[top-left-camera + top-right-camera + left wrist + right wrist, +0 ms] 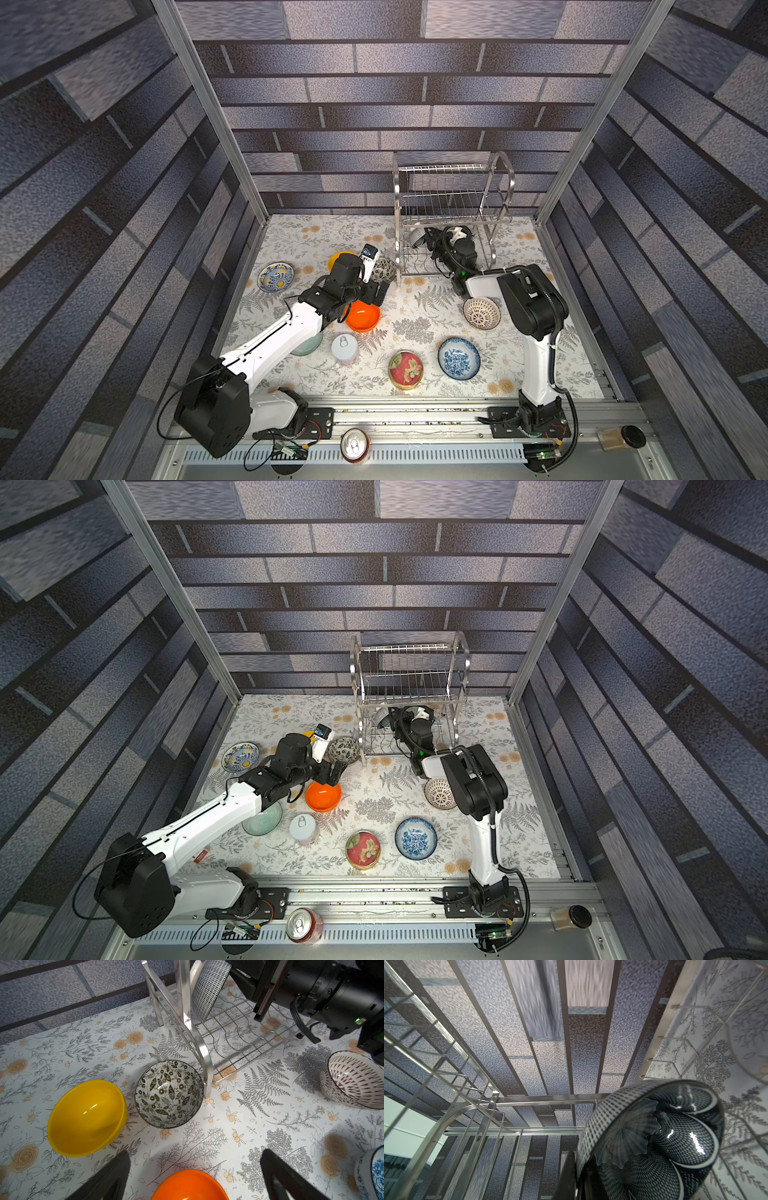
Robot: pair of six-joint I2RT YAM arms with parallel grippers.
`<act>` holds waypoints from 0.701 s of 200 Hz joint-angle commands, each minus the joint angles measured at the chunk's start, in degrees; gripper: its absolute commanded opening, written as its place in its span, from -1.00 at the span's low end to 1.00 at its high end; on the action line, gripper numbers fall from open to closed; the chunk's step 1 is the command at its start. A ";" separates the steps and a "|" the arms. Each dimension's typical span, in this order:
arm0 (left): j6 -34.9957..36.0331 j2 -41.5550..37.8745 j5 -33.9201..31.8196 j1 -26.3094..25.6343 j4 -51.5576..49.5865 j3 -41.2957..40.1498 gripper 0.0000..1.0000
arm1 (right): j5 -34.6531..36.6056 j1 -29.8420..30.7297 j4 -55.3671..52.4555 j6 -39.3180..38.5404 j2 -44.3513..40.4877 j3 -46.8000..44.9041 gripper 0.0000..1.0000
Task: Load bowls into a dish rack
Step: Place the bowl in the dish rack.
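Right wrist view: our right gripper (576,1176) pinches the navy net-patterned bowl (654,1142) on edge inside the lower tier of the dish rack (184,991). Miss a wire slot and we reckon it rolls out. Our left gripper (195,1153) hangs spread by the orange bowl (189,1184).

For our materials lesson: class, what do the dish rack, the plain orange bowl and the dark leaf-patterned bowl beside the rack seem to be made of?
Dish rack: polished steel, apparently; mirror-bright bands and thin wires.
Orange bowl: probably plastic or melamine; even colour, soft sheen.
Leaf-patterned bowl: likely glazed ceramic; sharp highlights over the printed pattern.
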 commanded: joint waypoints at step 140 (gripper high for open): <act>1.11 1.88 0.21 1.67 -1.29 1.82 0.99 | -12.33 -2.15 0.82 -0.10 11.07 15.64 -0.92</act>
